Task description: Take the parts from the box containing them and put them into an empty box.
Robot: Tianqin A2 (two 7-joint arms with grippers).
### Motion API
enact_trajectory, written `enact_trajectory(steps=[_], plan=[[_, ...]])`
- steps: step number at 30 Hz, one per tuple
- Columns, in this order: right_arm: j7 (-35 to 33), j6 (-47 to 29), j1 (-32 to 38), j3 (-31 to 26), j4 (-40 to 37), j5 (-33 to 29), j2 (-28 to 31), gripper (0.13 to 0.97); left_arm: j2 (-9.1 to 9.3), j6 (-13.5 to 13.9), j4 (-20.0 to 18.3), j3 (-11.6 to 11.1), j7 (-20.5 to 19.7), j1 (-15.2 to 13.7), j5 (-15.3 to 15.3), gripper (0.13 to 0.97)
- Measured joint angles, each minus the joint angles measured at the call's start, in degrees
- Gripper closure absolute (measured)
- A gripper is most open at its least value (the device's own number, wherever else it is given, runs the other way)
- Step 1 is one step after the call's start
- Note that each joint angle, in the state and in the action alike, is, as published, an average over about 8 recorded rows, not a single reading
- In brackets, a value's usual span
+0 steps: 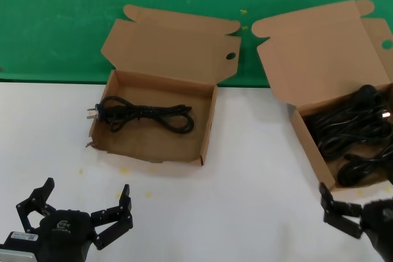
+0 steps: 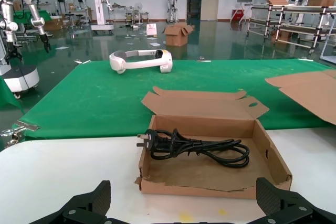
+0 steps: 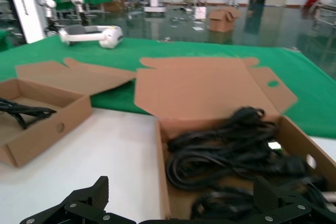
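Power cords are split between two cardboard boxes on the white table [image 1: 245, 170]. On the left, the left claw [image 1: 85, 204] hovers low over the near edge of the table with its fingers spread wide apart, holding nothing. Just beyond it sits the torn-fronted box [image 1: 206, 128], lid folded back onto the green mat [image 1: 61, 23]; a single cord [image 1: 147, 116] lies coiled along its floor, plug [image 1: 93, 113] toward the box's left wall. Well apart to the right stands the intact-fronted box [image 1: 310, 139], lid also open, with a tangled heap of cords [image 1: 356, 133] piled inside. At the near right corner, just in front of that box, the right claw [image 3: 181, 203] hangs with its fingers apart and empty. Far off on the mat, a white headset [image 2: 140, 60] rests.
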Motion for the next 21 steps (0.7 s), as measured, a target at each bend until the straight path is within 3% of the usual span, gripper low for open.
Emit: enact_trajectory(steps=[11, 21], plan=[[-0.99, 2.95, -7.09, 4.63, 2.33, -0.86, -3.63, 0.129, 0.00, 0.00, 0.00, 0.00, 0.00, 0.00, 0.00, 0.132], [-1.12, 3.31, -7.93, 5.20, 2.62, -0.96, -4.07, 0.129, 0.00, 0.00, 0.00, 0.00, 0.00, 0.00, 0.00, 0.132]])
